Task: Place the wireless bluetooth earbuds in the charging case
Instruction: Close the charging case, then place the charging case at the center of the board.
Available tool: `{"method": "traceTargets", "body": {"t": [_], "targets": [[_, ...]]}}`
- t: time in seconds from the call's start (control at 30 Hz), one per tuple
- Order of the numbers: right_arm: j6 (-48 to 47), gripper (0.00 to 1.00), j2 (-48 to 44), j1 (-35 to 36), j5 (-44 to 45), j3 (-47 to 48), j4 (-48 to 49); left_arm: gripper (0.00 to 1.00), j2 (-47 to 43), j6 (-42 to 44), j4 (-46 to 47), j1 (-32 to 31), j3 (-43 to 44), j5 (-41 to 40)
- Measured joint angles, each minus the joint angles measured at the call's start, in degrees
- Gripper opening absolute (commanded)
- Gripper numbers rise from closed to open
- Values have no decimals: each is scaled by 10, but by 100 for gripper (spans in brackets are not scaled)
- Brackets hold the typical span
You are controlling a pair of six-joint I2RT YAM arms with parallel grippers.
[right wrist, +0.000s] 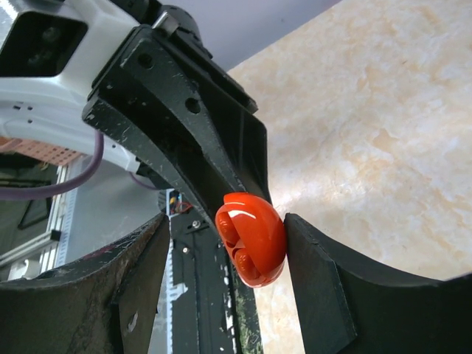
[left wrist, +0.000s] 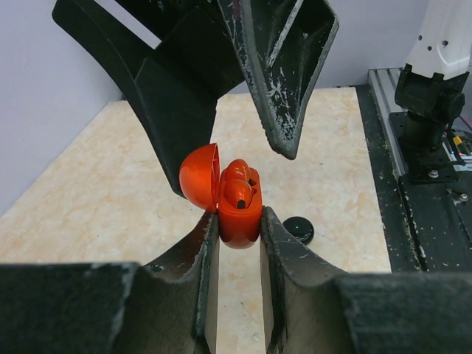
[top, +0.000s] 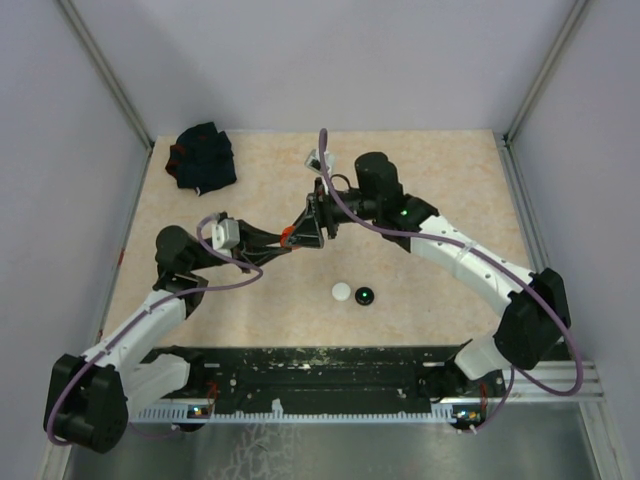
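Your left gripper point(left wrist: 237, 219) is clamped on the red charging case point(left wrist: 239, 228), whose lid point(left wrist: 199, 177) is hinged open to the case's left, with both red earbuds point(left wrist: 237, 190) lying in its wells. Your right gripper point(right wrist: 227, 237) straddles the case with its jaws apart and no grip on it. Hold the clamp firm, check that each bud sits flush, then nudge the lid shut gently. A black disc point(left wrist: 298, 229) lies right of the case
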Motion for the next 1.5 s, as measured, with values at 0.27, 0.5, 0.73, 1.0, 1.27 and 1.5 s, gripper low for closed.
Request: {"method": "traceTargets", "body": {"t": [0.27,0.5,0.73,1.0,1.27,1.5], "targets": [[-13,59,1,-5,-30,-2,-4,0,11,-9,-10,-1,10,1],[-35,58,-25,-5,-31,-13,-9,0,30,-22,-43,-3,30,-5],[-66,60,-67,-3,6,-20,-24,0,39,-25,-72,-5,43,-26],[-91,66,-143,-1,201,-80,-45,0,80,-102,-113,-5,71,-64],[-95,68,-231,0,400,-186,-77,1,152,-255,-122,-9,70,-98],[-86,68,-275,0,477,-254,-82,8,261,-337,-125,-59,59,-123]]}}
